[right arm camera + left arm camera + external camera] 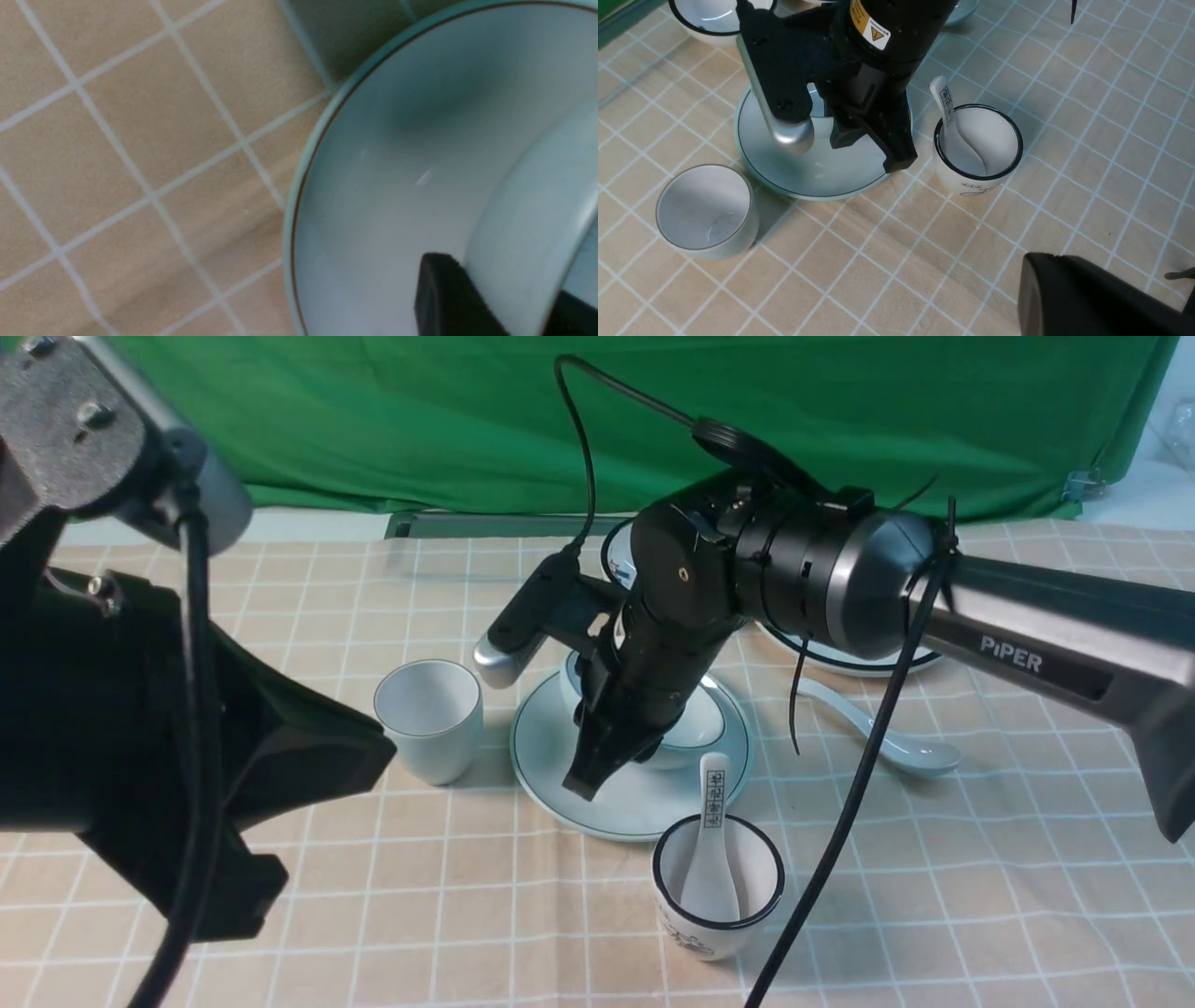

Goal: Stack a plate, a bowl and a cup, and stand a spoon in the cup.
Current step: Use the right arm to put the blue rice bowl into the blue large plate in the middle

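Front view: you see the bowl (700,728) sitting on the plate (635,803), mid-table, under the right arm.
Right gripper (607,765): its jaws straddle the bowl's wall and are clamped on it; in the right wrist view, one finger (439,294) presses the outer side.
Left gripper (1064,284): high over the checked cloth (467,915), apart from the dishes; you cannot tell whether its jaws are apart or together.
Cup (429,719): upright, empty, just beside the plate's left edge.
Spoon (887,737): lying on the cloth, right of the plate.
Black-rimmed cup (717,887): near the plate's front edge, a lettered spoon (714,803) standing in it.
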